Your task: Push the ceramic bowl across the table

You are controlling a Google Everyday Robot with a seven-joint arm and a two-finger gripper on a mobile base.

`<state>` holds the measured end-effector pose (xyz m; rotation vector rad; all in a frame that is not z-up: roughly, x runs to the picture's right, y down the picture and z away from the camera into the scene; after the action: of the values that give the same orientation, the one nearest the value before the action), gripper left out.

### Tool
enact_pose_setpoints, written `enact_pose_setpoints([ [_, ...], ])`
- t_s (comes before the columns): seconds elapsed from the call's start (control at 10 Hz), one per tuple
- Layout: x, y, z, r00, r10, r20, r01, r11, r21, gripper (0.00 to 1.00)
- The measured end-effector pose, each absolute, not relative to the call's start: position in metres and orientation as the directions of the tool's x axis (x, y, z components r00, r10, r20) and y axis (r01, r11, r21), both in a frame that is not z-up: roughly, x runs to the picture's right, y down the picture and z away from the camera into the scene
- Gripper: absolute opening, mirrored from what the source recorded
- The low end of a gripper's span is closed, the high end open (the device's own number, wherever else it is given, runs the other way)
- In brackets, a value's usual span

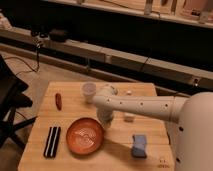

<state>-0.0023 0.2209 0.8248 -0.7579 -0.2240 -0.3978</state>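
Note:
The ceramic bowl (86,136) is a wide, shallow orange-red dish with pale swirl marks inside. It sits on the light wooden table (70,114), near the front and left of centre. My gripper (106,122) points down at the end of the white arm, which reaches in from the right. It sits right against the bowl's upper right rim, low over the tabletop.
A small pale cup (89,91) stands behind the arm. A red item (58,101) lies at the left. A black-and-white striped object (52,141) lies left of the bowl. A blue sponge-like block (139,145) and a small white piece (129,117) lie to the right. A black chair (12,100) stands left of the table.

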Motion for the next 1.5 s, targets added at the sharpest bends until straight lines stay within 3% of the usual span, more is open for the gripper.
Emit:
enact_pose_setpoints([
  [1.5, -0.067, 0.265, 0.785, 0.804, -0.301, 0.513, 0.585, 0.557, -0.59, 0.05],
])
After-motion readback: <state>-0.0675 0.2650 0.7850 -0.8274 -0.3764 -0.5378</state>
